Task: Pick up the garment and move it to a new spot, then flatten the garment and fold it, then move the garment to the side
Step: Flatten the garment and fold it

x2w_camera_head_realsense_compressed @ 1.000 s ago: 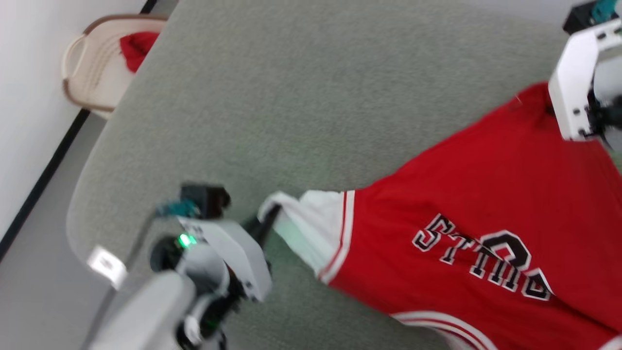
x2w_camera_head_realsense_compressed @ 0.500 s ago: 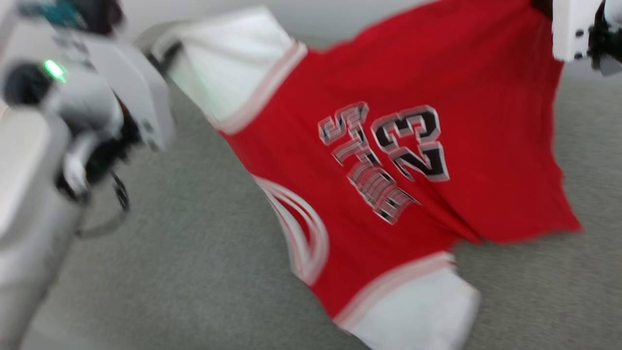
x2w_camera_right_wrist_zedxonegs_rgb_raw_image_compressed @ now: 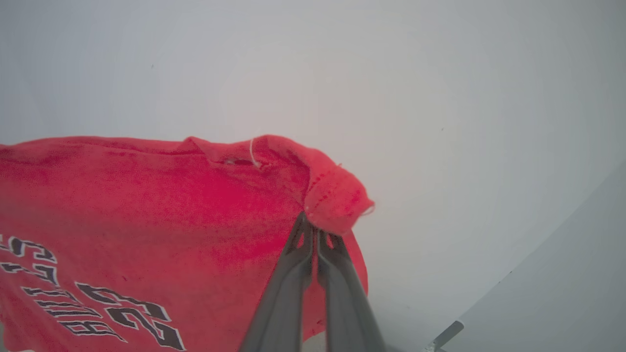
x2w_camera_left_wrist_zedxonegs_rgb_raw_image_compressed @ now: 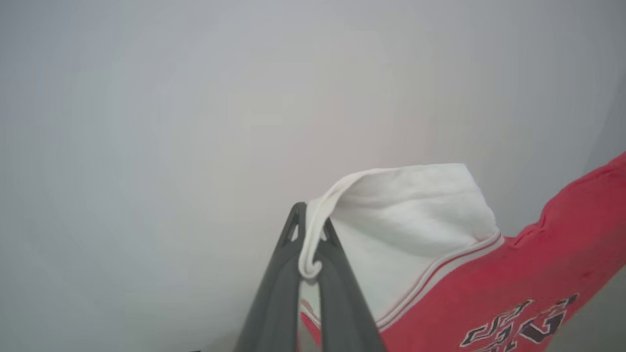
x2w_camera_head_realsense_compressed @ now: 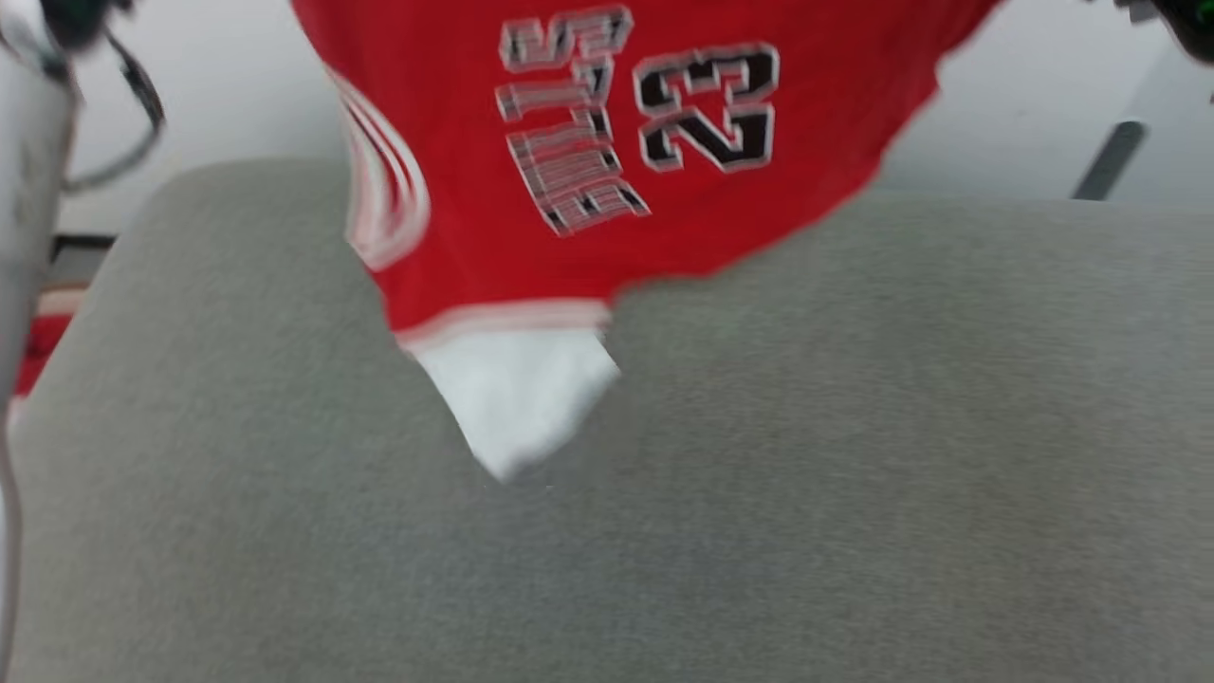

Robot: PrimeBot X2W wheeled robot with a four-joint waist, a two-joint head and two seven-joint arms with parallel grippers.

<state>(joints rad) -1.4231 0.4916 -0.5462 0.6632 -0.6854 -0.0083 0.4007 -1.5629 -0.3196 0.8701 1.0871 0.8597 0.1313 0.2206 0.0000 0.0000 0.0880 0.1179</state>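
Pinched shut on garment (x2w_camera_head_realsense_compressed: 569, 256): left jaws at white sleeve (x2w_camera_left_wrist_zedxonegs_rgb_raw_image_compressed: 415, 210), right jaws at red corner (x2w_camera_right_wrist_zedxonegs_rgb_raw_image_compressed: 337, 200). Pull apart, lower flat onto bench (x2w_camera_head_realsense_compressed: 854, 474) below.

garment (x2w_camera_head_realsense_compressed: 588, 256): red, blurred, hangs from the top edge, printed 23
sleeve (x2w_camera_head_realsense_compressed: 517, 398): white, lowest point, over the grey surface (x2w_camera_head_realsense_compressed: 854, 474)

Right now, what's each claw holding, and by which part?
Both hold the garment: left claw pinches the white sleeve edge, right claw a red corner.
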